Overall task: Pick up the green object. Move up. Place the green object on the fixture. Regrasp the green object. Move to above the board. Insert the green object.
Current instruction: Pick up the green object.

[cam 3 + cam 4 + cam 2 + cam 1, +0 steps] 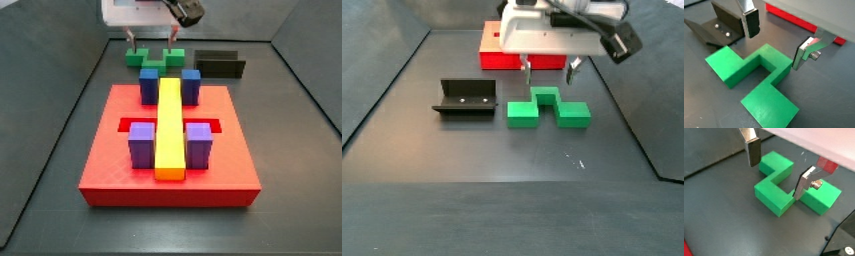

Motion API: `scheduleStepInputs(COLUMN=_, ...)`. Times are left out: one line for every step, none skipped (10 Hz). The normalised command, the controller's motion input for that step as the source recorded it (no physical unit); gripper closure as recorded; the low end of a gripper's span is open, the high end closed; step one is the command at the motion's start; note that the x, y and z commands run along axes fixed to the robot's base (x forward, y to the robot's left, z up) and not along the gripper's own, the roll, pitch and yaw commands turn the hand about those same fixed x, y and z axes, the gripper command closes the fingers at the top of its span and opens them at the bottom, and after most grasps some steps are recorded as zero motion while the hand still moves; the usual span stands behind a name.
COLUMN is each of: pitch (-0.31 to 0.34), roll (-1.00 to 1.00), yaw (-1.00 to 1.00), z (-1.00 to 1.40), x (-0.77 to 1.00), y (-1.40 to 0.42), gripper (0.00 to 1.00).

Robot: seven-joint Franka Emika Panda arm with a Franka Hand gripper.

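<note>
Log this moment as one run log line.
phase: pre-grasp | gripper: open, straddling green object's centre, fingers apart from it | green object: on floor beside fixture | board: green slot unfilled
</note>
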Motion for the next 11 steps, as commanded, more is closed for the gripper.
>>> scheduleStepInputs(pitch=-0.021, roll=-0.09, yaw=0.15, z=-0.59, x=-0.03, y=0.0, gripper=0.0)
scheduleStepInputs(pitch=-0.036, roll=-0.13, yaw=0.22, z=-0.46, x=-0.07, y=0.0, gripper=0.0)
scheduleStepInputs(pitch=-0.034, roll=-0.16, yaw=0.26, z=-0.33, x=0.0, y=0.0, gripper=0.0)
scheduleStepInputs(pitch=-0.029, roll=-0.12, yaw=0.16, z=-0.17, x=0.0, y=0.0, gripper=0.0)
scheduleStepInputs(pitch=-0.024, roll=-0.09, yaw=0.09, z=-0.12, x=0.0, y=0.0, gripper=0.0)
scheduleStepInputs(pitch=-0.031, roll=-0.05, yaw=0.05, z=-0.19, x=0.0, y=-0.04, gripper=0.0)
scheduleStepInputs(pitch=-0.047, roll=-0.06, yaw=0.0, z=-0.23, x=0.0, y=-0.09, gripper=0.0)
scheduleStepInputs(pitch=-0.04, roll=-0.02, yaw=0.0, z=-0.27, x=0.0, y=-0.11, gripper=0.0)
scheduleStepInputs(pitch=0.0, roll=0.0, yaw=-0.04, z=-0.22, x=0.0, y=-0.05, gripper=0.0)
scheduleStepInputs(pitch=0.0, roll=0.0, yaw=-0.18, z=-0.16, x=0.0, y=0.0, gripper=0.0)
scheduleStepInputs(pitch=0.0, roll=0.0, yaw=-0.21, z=-0.07, x=0.0, y=0.0, gripper=0.0)
